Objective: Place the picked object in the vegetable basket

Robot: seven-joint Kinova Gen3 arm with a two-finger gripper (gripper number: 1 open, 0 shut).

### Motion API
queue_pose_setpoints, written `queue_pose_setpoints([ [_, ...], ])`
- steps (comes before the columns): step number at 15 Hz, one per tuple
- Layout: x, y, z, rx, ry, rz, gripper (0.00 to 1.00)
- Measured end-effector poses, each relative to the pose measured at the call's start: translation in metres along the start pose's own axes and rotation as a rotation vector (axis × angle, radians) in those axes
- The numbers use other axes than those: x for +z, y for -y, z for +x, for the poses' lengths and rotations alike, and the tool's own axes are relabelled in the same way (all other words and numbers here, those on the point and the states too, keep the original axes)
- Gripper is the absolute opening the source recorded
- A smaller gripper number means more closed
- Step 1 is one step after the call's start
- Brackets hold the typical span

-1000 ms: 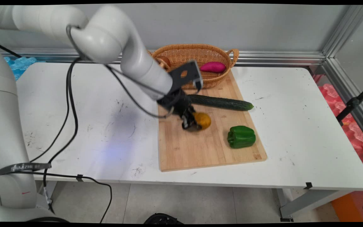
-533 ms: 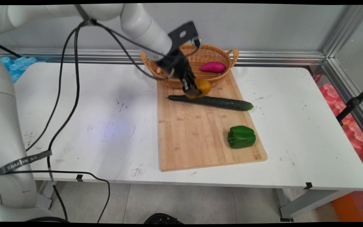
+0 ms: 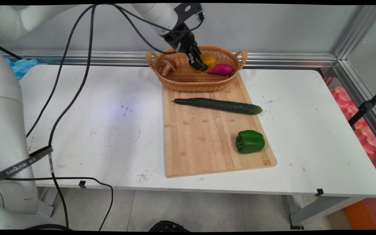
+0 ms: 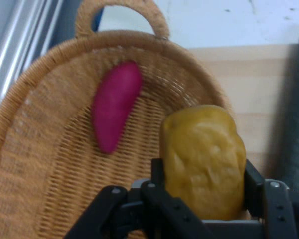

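The claw (image 3: 198,63) is clamped on a yellow lump (image 3: 206,62) and holds it up in the air over the basket (image 3: 188,81). The lump could slip out, I think, because it is round and bumpy and only its lower part sits between the two fingers. If it fell, it might land on the pink yam (image 3: 220,69) lying in the basket, or bounce off the rim onto the board (image 3: 204,143). The black cables hang close to the basket too and could snag its handle.

The lump is dull yellow, chunky and lumpy, like a potato. A brown mushroom (image 3: 168,64) lies at the basket's other end. On the board lie a cucumber (image 3: 219,105) and a green pepper (image 3: 249,141), well apart from the claw.
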Motion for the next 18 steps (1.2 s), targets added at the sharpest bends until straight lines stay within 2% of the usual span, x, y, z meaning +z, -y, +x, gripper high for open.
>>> queue_pose_setpoints([
  [4,0.021,0.019,0.007,0.011,-0.009,0.000,0.00],
  [7,0.043,0.025,0.011,0.022,-0.007,-0.008,0.00],
  [14,0.089,0.024,0.009,0.029,0.010,-0.025,0.00],
  [18,0.105,0.023,0.006,0.026,0.017,-0.026,0.00],
])
